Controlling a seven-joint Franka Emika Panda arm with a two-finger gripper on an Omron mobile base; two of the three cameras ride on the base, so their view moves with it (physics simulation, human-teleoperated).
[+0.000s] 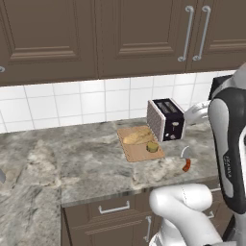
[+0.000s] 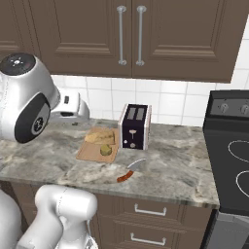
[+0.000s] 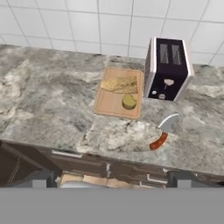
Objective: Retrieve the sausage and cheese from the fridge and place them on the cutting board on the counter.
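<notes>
The light tan cutting board [image 1: 139, 153] [image 2: 86, 152] [image 3: 108, 107] lies on the marbled counter [image 1: 86, 168] [image 2: 180, 170] [image 3: 52, 109], left of a toaster. On it rest a pale, bread-like elongated piece [image 3: 119, 84] and a small yellowish round chunk [image 1: 152, 147] [image 2: 105, 150] [image 3: 128, 102] that looks like the cheese. My gripper [image 3: 111, 181] hangs high above the counter's front edge, open and holding nothing, with its fingertips [image 3: 39, 179] spread wide. The sausage and the fridge are out of view.
A silver and black toaster [image 1: 166, 119] [image 2: 134, 126] [image 3: 168, 69] stands right of the board. A knife with a reddish handle [image 1: 186, 162] [image 2: 130, 171] [image 3: 162, 132] lies in front of it. A black stove [image 2: 228, 151] borders the counter at the right. Dark brown drawers sit below.
</notes>
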